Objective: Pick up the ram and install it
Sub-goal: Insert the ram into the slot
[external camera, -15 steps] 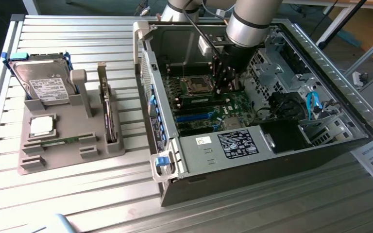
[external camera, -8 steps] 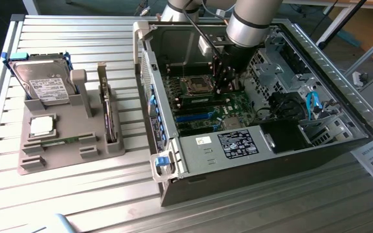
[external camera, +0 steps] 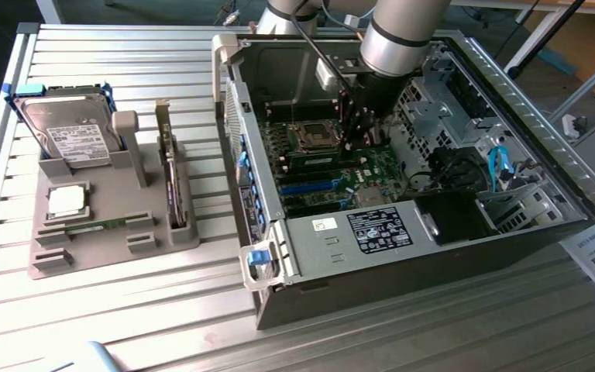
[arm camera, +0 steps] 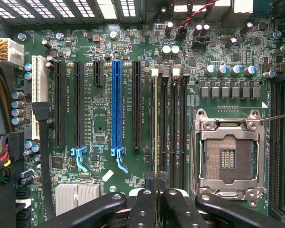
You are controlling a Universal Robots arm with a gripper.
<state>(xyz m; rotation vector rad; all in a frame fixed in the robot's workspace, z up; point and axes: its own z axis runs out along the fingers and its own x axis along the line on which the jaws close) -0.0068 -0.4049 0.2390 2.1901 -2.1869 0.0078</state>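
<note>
The ram point(arm camera: 155, 133) shows edge-on as a thin pale line running lengthwise along the first memory slot, the one nearest the black expansion slots. It is held that way so its bottom edge meets the slot squarely. Its near end passes between the two inner fingers point(arm camera: 143, 209) of the gripper point(arm camera: 156, 192), which stand close together and, to my eye, are pinched on the stick's flat faces. I can't tell whether it is already seated or just above the slot.

The neighbouring memory slots point(arm camera: 175, 133) stand bare, white latches at their far ends. Beside them is the open CPU socket point(arm camera: 228, 156), and on the other side the blue PCIe slot point(arm camera: 116, 104).

In the exterior view the arm reaches straight down into the open computer case point(external camera: 380, 298), the gripper point(external camera: 358, 128) low over the motherboard point(external camera: 380, 167). Well apart, on the exterior view's left, a grey holder point(external camera: 91, 256) keeps the hard drive point(external camera: 70, 136), a processor chip point(external camera: 65, 201) and a bracketed card point(external camera: 173, 186) propped for easy picking.
</note>
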